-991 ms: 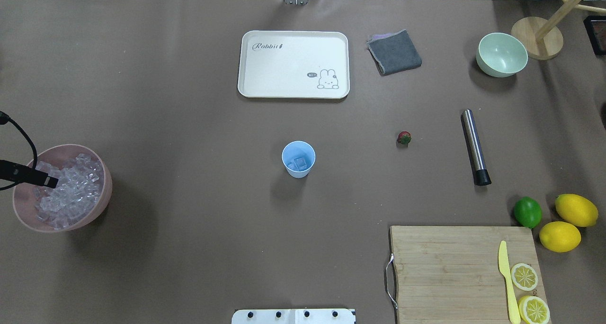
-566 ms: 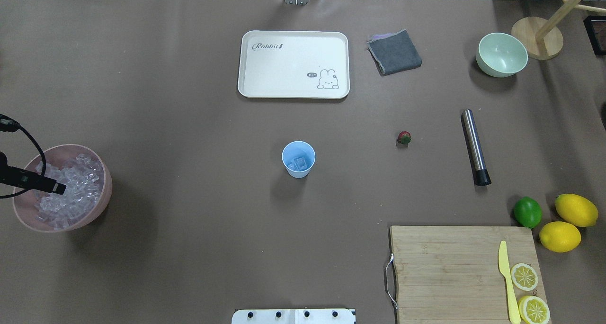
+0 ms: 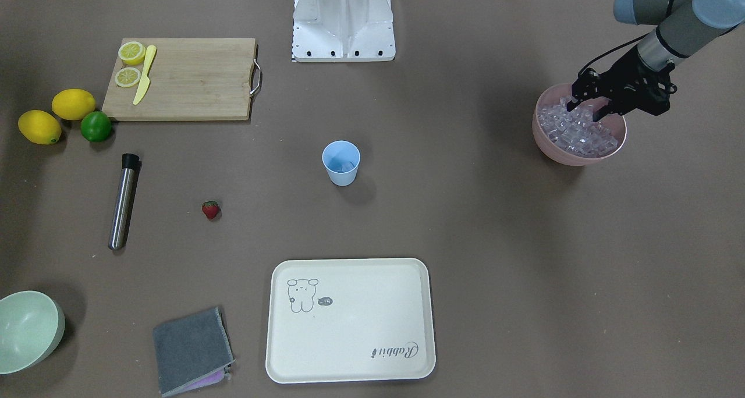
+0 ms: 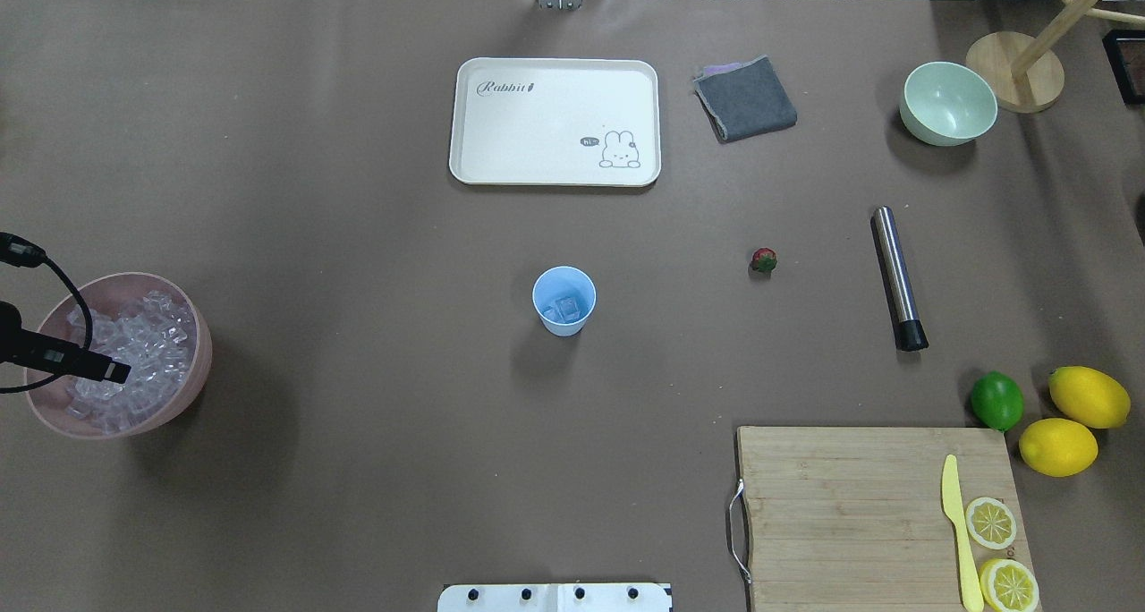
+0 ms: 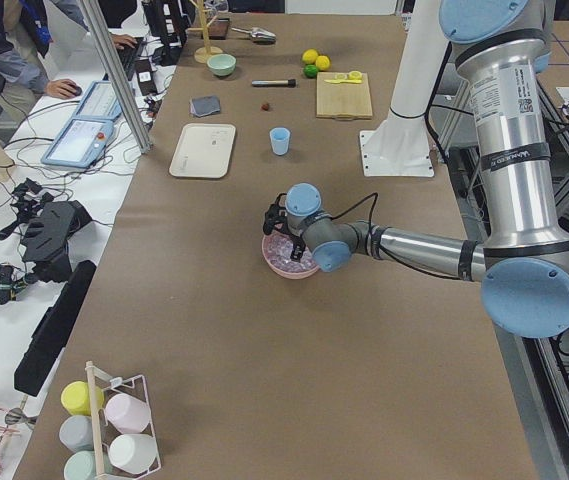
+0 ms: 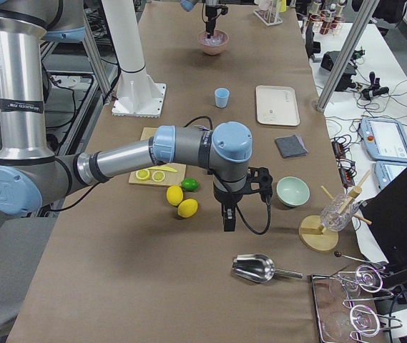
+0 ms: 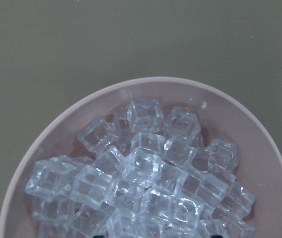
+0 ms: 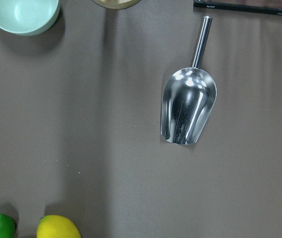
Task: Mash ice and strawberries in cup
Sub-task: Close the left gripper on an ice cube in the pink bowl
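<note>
Left gripper (image 3: pixel 584 110); one cup (image 3: pixel 341 162), one strawberry (image 3: pixel 210 209)

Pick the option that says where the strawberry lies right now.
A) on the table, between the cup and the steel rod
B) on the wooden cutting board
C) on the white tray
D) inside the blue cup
A: the strawberry lies on the table, apart from both the cup and the steel rod, with the cup on one side and the rod on the other.

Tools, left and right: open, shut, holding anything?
Left tool: open, over clear ice cubes in round pink bowl.
Right tool: cannot tell open or shut from this side view; holding nothing.
</note>
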Motion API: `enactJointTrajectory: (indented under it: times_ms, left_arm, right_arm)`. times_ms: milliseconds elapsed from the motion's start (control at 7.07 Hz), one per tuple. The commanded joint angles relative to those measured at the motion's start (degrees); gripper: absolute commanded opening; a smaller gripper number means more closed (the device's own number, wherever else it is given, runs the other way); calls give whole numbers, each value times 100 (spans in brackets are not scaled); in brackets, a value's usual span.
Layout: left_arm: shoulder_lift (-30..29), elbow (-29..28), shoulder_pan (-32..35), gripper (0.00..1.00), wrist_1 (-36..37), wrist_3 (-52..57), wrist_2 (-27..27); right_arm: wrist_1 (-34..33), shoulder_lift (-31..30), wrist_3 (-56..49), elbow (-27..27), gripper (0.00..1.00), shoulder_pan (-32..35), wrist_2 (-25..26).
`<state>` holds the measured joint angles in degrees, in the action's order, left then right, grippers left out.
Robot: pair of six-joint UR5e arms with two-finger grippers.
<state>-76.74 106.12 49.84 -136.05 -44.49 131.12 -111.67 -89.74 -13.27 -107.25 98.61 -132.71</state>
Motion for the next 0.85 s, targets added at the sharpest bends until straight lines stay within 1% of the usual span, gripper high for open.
enactJointTrajectory:
  times_ms: [0, 283, 425, 708]
  left_arm:
    - [115, -30, -114, 66, -237, -103, -8]
    - [132, -30, -141, 62, -237, -112, -130]
    - [124, -39, -158, 62, -237, -103, -140]
    - [97, -92, -167, 56, -237, -103, -140]
  right_arm:
    - [-4, -8, 0, 2, 100, 0, 0]
    - [-4, -52, 0, -7, 100, 0, 0]
    - [-4, -61, -9, 2, 100, 0, 0]
    - [-4, -52, 0, -7, 100, 0, 0]
